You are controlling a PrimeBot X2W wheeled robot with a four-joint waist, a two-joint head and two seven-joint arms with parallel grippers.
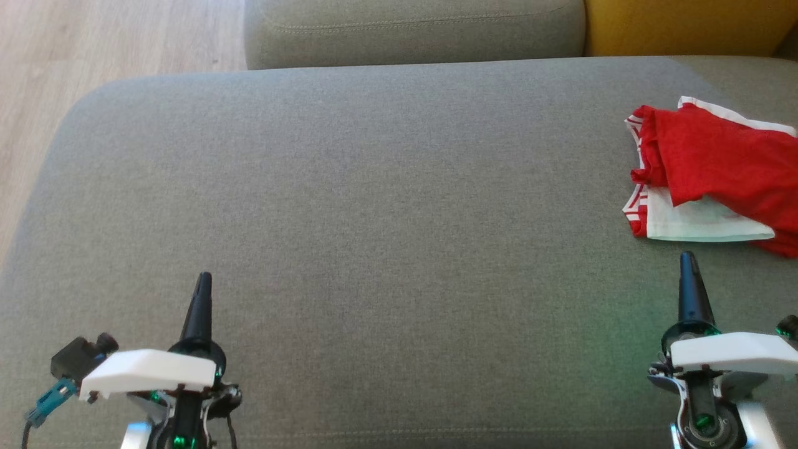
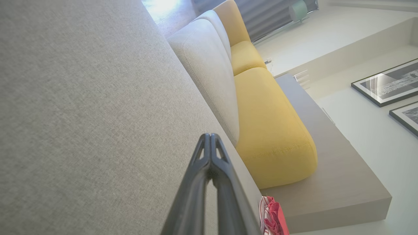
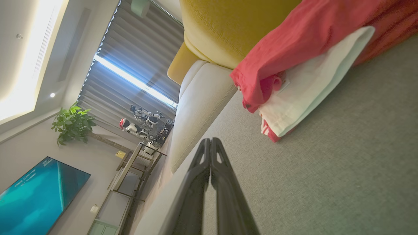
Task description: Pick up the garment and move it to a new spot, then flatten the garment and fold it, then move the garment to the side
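Lower left: the left end effector (image 1: pixel 203 279) hung empty over the grey woven sofa seat (image 1: pixel 374 206), fingers pressed together. Lower right: the right end effector (image 1: pixel 687 257) was likewise pressed together and empty. Right edge: the loosely folded red-and-white cloth garment (image 1: pixel 717 162) lay just beyond it, apparently set aside.

Wide grey cushion (image 1: pixel 374 218) lies open; garment (image 1: pixel 717 162) at right edge, backrest (image 1: pixel 411 31) behind.

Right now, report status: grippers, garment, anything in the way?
Left gripper shut, empty, low left. Right gripper shut, empty, just short of the red-and-white garment. Garment bunched at far right of the grey sofa seat. Nothing between it and right gripper.
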